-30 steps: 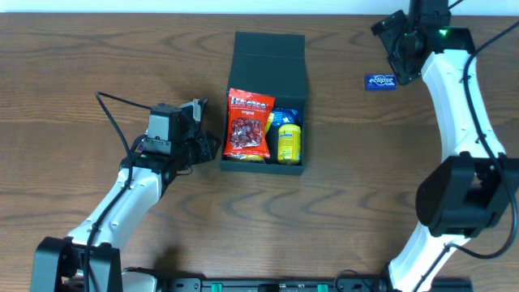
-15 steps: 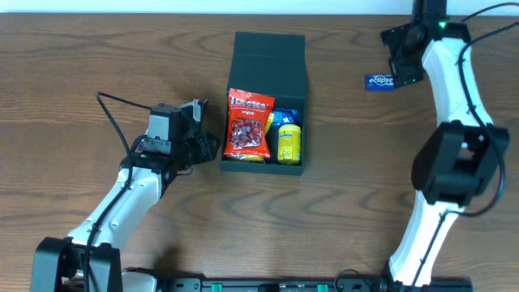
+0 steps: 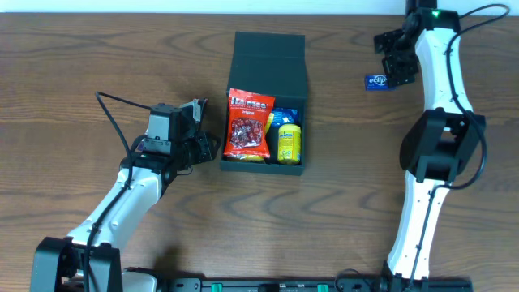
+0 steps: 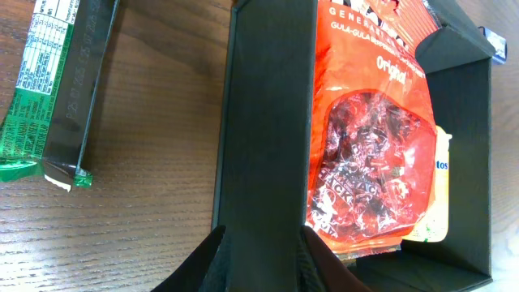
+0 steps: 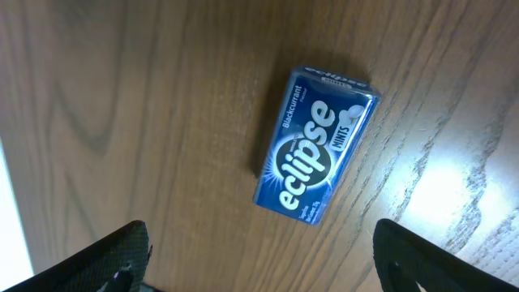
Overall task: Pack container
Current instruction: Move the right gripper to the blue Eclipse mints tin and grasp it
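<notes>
Wood-grain table (image 3: 73,65) fills my overhead view. At lower left the left arm reaches in toward the middle, and its left gripper (image 3: 207,148) sits against the left side of the container (image 3: 268,50). On the left wrist camera I see a green wrapper (image 4: 31,89) lying flat at the upper left of the frame, apart from the box. The two fingers (image 4: 212,264) at the bottom edge are beside the container's near wall, both outside, part open and gripping nothing. The dark green container stands just left of centre on the table with its flap lid folded back toward the top of the frame. A red snack bag (image 3: 247,125) fills its left half, with a yellow packet (image 3: 289,143) beside it on the right. Further right, near the upper right of the overhead frame, a blue mint tin (image 3: 376,81) lies flat on the wood, well apart from the box. The right gripper (image 3: 396,66) hangs over the tin's right end. On the right wrist camera its fingers (image 5: 113,255) stand wide at the two lower corners, holding nothing, with the tin lying ahead of them untouched.
</notes>
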Robot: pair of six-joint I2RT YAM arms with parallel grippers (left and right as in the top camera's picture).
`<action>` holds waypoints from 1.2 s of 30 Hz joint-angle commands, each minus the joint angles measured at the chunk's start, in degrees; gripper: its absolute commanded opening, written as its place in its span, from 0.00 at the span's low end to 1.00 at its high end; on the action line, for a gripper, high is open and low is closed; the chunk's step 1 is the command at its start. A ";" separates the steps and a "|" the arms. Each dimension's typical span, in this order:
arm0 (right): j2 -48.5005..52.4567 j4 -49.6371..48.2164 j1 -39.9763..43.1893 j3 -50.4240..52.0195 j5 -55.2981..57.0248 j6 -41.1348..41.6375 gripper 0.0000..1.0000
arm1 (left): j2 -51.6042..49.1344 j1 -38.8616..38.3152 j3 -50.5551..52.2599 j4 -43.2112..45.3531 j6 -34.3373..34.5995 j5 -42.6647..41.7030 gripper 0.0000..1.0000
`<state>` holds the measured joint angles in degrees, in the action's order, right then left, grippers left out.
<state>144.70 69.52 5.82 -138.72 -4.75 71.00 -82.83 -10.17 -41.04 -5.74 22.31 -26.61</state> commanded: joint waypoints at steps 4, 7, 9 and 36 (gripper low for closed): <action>2.91 0.68 0.13 -1.16 -0.74 1.42 0.87 | 0.50 0.13 0.04 -0.07 0.02 0.02 0.28; 4.20 0.63 0.15 -1.16 -0.63 1.64 0.87 | 0.50 0.13 0.04 -0.24 0.02 0.02 0.28; 4.79 0.55 0.15 -1.16 -0.63 1.66 0.86 | 0.50 0.13 0.04 -0.42 0.02 0.02 0.28; 7.30 -0.61 2.36 -1.16 -1.31 1.79 0.69 | 0.50 0.13 0.04 -0.44 0.02 0.17 0.28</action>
<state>150.58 69.12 7.51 -138.93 -5.80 72.27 -82.83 -10.17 -41.04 -6.04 22.31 -26.61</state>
